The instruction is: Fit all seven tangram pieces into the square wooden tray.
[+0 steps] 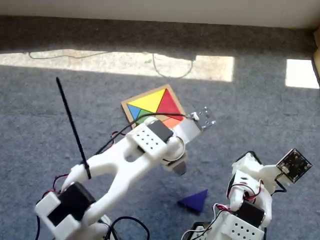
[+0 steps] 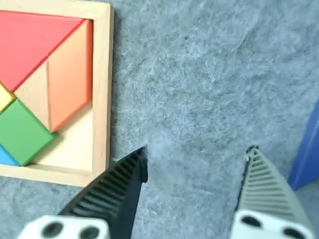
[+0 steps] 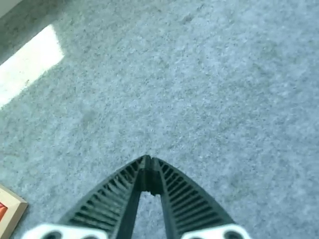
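The square wooden tray (image 1: 129, 106) lies on the grey carpet and holds yellow (image 1: 150, 99), red (image 1: 168, 104), blue, green and orange pieces. In the left wrist view the tray (image 2: 102, 89) shows red (image 2: 30, 45), orange (image 2: 70, 74), green (image 2: 22, 130) and a plain wood piece, with a bare slot (image 2: 70, 147) at one corner. A dark blue triangle (image 1: 194, 199) lies loose on the carpet in front of the tray. My left gripper (image 2: 197, 154) hangs open over bare carpet between tray and blue triangle (image 2: 306, 149). My right gripper (image 3: 149, 172) is shut and holds nothing.
The right arm (image 1: 250, 187) sits folded at the near right. Sunlit patches (image 1: 125, 64) cross the carpet behind the tray, and a cable (image 1: 170, 70) lies there. A tray corner (image 3: 10, 214) shows in the right wrist view.
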Controlling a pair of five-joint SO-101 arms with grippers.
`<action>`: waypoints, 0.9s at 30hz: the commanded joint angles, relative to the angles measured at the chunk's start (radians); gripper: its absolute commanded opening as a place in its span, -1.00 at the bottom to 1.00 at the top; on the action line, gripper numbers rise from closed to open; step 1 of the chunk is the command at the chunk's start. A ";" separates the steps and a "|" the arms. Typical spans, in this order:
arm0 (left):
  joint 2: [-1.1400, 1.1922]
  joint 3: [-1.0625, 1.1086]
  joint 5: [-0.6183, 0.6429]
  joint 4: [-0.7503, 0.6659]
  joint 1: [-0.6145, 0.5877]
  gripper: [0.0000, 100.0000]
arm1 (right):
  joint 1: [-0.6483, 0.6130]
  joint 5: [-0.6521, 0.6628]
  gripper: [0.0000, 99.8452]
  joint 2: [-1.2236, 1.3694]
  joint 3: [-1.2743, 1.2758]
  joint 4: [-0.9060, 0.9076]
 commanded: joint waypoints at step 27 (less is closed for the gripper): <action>0.223 -0.044 0.104 -0.107 0.269 -0.40 | -0.025 0.012 -0.98 -0.012 0.113 -0.025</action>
